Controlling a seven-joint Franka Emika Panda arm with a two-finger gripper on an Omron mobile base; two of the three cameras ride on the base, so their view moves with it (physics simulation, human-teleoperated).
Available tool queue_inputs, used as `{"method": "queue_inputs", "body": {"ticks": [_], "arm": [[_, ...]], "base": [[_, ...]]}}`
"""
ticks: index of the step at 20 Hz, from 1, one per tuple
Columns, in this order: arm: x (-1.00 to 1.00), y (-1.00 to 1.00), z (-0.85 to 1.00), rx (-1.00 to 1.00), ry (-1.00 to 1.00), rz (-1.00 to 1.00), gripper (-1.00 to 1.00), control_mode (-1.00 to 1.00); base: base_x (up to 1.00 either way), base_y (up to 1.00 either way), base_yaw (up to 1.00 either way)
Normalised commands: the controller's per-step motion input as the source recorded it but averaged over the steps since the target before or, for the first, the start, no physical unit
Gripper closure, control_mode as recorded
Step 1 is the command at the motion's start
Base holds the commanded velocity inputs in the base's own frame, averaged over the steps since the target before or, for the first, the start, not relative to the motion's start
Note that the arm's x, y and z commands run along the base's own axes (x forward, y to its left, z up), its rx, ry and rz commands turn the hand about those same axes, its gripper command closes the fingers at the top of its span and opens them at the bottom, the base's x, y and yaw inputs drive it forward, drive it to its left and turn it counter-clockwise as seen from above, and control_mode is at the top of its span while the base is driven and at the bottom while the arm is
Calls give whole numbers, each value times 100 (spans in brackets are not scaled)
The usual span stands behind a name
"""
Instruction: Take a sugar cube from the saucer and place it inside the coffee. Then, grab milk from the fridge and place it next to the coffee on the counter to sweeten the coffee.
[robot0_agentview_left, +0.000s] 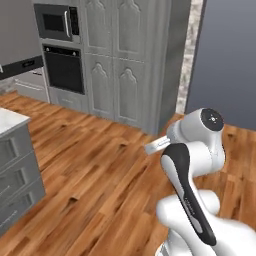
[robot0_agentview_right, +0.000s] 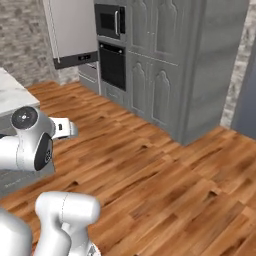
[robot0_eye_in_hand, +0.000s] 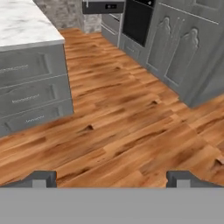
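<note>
No text, label, brand, number or sign can be read anywhere in these pictures. The microwave (robot0_agentview_left: 56, 22) and the oven (robot0_agentview_left: 64, 69) below it have dark control strips, but nothing on them resolves into letters or digits. The grey cabinets (robot0_agentview_right: 165, 60) bear only carved panel shapes, and the marble counter (robot0_eye_in_hand: 24, 24) shows nothing but veining. The robot arm (robot0_agentview_left: 192, 165) carries no legible marking either.

Even, bright, shadowless light; soft rendering.
</note>
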Motion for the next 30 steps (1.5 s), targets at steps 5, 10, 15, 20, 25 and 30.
{"method": "queue_inputs", "body": {"ticks": [5, 10, 15, 20, 25, 30], "arm": [[0, 0, 0, 0, 0, 0, -100, 100], [0, 0, 0, 0, 0, 0, -100, 100], [0, 0, 0, 0, 0, 0, -100, 100], [0, 0, 0, 0, 0, 0, -100, 100], [0, 0, 0, 0, 0, 0, -100, 100], [0, 0, 0, 0, 0, 0, -100, 100]], "base": [[100, -24, 27], [100, -7, 46], [100, -28, 53], [100, -57, 45], [100, -45, 37], [100, -17, 26]]}}
